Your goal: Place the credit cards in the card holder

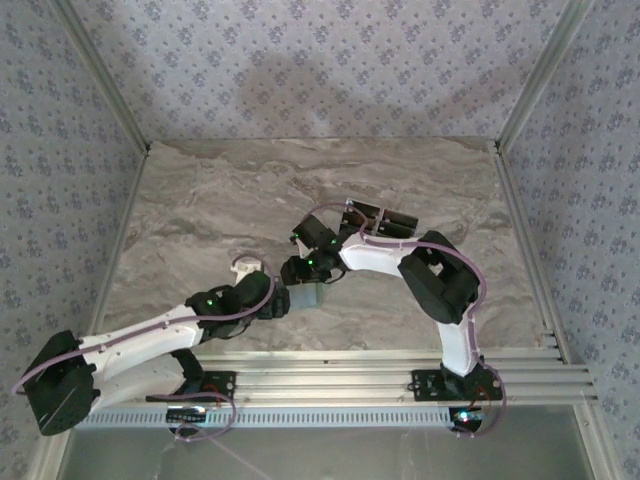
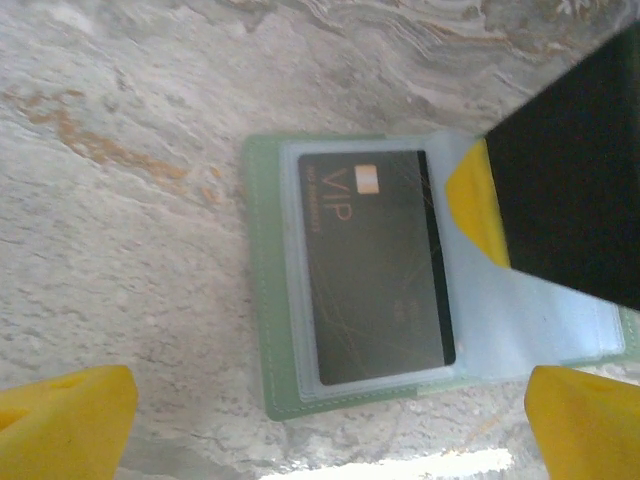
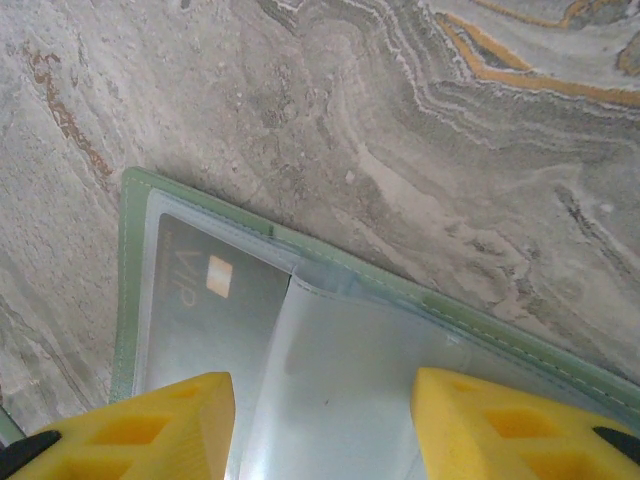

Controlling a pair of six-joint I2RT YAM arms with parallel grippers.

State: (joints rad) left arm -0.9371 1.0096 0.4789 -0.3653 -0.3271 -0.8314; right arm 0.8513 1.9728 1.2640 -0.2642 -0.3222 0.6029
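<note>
from above, find the small pale sage-green soft wallet-like card holder (image 1: 312, 296) lying near the front middle of the grey marbled stone counter (image 1: 200, 200), with the left pincer (image 1: 283, 303) just beside it on the left and the right pincer (image 1: 300, 272) over its far edge; note dark flat shapes (image 1: 390, 220) farther back beside the right forearm, too small to call cards for certain. through the left wrist, see the holder spread open and a thin black rectangular credit card (image 2: 375, 270) with orange vip lettering already tucked under the clear pocket of its left half; read the left pincer as spread wide and empty, hovering above the holder's near edge, and spot one yellow fingertip (image 2: 475, 205) of the right pincer on or just above the clear plastic leaf (image 2: 540, 320) of the other half. through the right wrist, count both yellow fingers (image 3: 130, 430) standing half apart astride that leaf, clamping nothing visible. probably a matter of readying the second pocket: press lightly with the right fingertip to hold the soft holder flat and stop any skating on the slick stone, bring the next card in low and square to the pocket mouth, and avoid nudging out the seated card.
</note>
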